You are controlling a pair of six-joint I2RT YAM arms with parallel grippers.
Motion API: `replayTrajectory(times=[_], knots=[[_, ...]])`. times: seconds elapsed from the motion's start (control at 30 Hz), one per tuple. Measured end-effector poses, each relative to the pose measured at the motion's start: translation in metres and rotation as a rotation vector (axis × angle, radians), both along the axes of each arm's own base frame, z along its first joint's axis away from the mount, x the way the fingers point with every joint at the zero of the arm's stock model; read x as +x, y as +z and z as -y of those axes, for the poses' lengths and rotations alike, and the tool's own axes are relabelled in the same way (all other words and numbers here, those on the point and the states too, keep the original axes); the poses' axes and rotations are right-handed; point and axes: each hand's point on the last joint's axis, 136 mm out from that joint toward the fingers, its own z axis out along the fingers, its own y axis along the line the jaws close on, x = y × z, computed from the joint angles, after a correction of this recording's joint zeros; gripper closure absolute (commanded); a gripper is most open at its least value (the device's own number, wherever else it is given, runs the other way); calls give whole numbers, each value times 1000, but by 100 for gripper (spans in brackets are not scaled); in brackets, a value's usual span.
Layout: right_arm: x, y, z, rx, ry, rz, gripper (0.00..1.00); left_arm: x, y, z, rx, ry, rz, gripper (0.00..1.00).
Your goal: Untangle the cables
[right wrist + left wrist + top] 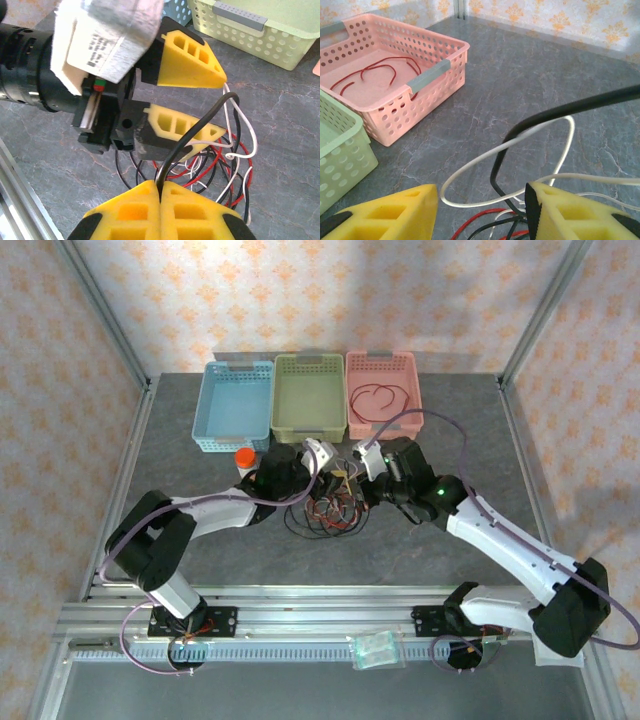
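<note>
A tangle of red, black and white cables (332,506) lies on the grey table between my two grippers. My right gripper (160,192) is shut on a black cable (200,135) that rises out of the pile (220,170). My left gripper (482,210) is open just above the tangle, with a white loop (520,145) and the slack black cable (560,112) passing between its yellow fingers (385,212). The right wrist view has the left gripper (222,106) straight ahead, jaws apart. One dark red cable (378,400) lies in the pink basket (352,415).
A blue basket (233,405), a green basket (308,395) and the pink one stand in a row at the back. An orange-capped bottle (244,460) stands beside the left arm. A small clear bag (375,648) lies on the front rail.
</note>
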Motion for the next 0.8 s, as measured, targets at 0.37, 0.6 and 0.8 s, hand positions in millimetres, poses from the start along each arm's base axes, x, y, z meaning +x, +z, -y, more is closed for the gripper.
replayTrajectory(times=[0.37,0.6,0.8], knots=[[-4,1,3,-2,2,-5,100,9,-5,3,-2,-46,-9,52],[-4,1,3,-1,3,-7,100,19,3,5,-15,-89,0,51],[-5,1,2,2,9,-9,100,18,-2,3,7,-164,-25,51]])
